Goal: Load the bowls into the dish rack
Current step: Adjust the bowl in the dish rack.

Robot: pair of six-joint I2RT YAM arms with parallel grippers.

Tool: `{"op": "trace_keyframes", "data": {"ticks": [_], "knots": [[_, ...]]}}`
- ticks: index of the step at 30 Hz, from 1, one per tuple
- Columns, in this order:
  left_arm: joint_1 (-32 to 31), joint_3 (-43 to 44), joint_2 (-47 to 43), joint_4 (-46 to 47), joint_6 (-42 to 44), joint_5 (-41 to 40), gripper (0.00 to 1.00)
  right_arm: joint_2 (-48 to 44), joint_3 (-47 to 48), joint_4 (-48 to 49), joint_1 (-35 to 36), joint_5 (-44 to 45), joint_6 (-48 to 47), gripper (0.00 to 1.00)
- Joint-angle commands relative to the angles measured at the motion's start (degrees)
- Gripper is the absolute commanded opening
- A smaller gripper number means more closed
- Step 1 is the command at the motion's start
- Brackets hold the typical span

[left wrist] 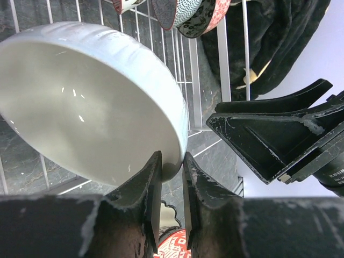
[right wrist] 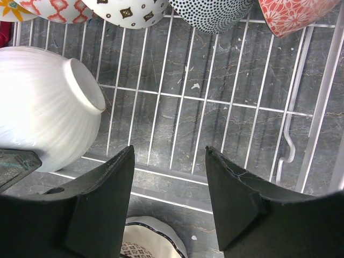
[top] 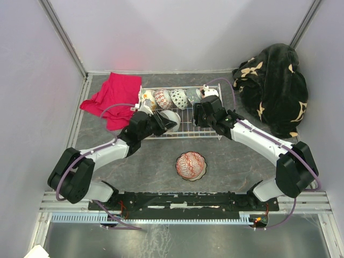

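My left gripper [top: 163,123] [left wrist: 171,161] is shut on the rim of a plain white bowl [top: 172,119] [left wrist: 91,102], holding it tilted over the front left of the dish rack [top: 188,122] [left wrist: 194,80] [right wrist: 215,101]. The same white bowl [right wrist: 43,102] shows on its side in the right wrist view. My right gripper [top: 201,116] [right wrist: 169,153] hovers open and empty over the rack's front edge. Several patterned bowls [top: 163,99] [right wrist: 215,13] stand on edge along the rack's back row. A red patterned bowl [top: 191,165] [right wrist: 153,242] sits on the table in front of the rack.
A red cloth [top: 110,97] lies left of the rack. A dark blanket with pale shapes [top: 274,86] is heaped at the back right. Grey walls close in the table on three sides.
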Motion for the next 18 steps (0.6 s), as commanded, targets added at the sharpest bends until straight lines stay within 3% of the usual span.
{"op": "trace_keyframes", "data": {"ticks": [1, 18], "knots": [[-0.51, -0.34, -2.96, -4.08, 2.66, 0.83, 0.27, -1.86, 2.41, 0.89, 0.25, 0.54, -0.60, 0.63], [-0.52, -1.11, -4.96, -4.82, 2.88, -0.03, 0.20, -1.71, 2.41, 1.00, 0.21, 0.27, -0.58, 0.63]]}}
